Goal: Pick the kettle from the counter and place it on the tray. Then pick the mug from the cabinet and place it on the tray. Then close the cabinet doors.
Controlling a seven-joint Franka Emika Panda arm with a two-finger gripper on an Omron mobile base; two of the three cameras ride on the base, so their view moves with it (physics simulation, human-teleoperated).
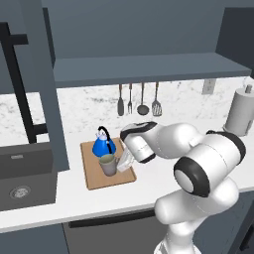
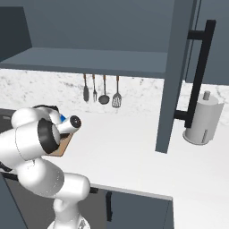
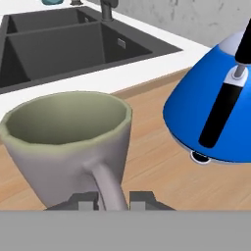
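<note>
The grey-beige mug (image 1: 107, 164) stands upright on the wooden tray (image 1: 94, 181), just in front of the blue kettle (image 1: 104, 145), which also sits on the tray. In the hand view the mug (image 3: 68, 142) is very close, the kettle (image 3: 211, 108) is to its right, and tray (image 3: 162, 171) wood shows between them. My gripper (image 1: 124, 161) is low beside the mug, on its right. Its fingertips (image 3: 142, 198) stand on either side of the mug's handle; I cannot make out whether they press on it. The cabinet (image 1: 149, 67) above stands open, with one door (image 1: 47, 84) swung out at the left.
A dark sink (image 1: 25, 183) lies left of the tray. Utensils (image 1: 139, 101) hang on the backsplash behind it. A paper towel roll (image 2: 201, 118) stands at the far right, beside the other open door (image 2: 174, 76). White counter (image 2: 125, 152) stretches to the tray's right.
</note>
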